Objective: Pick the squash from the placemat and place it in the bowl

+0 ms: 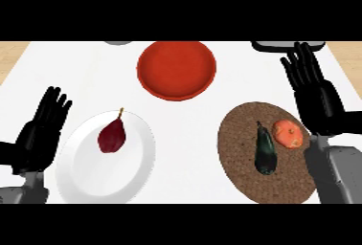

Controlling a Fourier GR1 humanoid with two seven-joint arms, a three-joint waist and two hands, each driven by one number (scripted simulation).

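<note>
Task not begun: one dark green elongated squash (264,150) lies untouched on the one round brown woven placemat (237,139) beside one orange lumpy fruit (288,133), the one round red bowl (176,72) holds nothing, and left hand (42,131) and right hand (316,98) are both straight-fingered, holding nothing (also one white plate (84,177), one dark red fruit (112,135)), so grasp, carry and release all remain.

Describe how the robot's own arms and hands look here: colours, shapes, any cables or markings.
The left hand and the right hand are both black, each with long slim fingers and a thumb on a broad palm. The left forearm and the right forearm are plain grey, blocky casings. No cables, markings or sleeves show.
</note>
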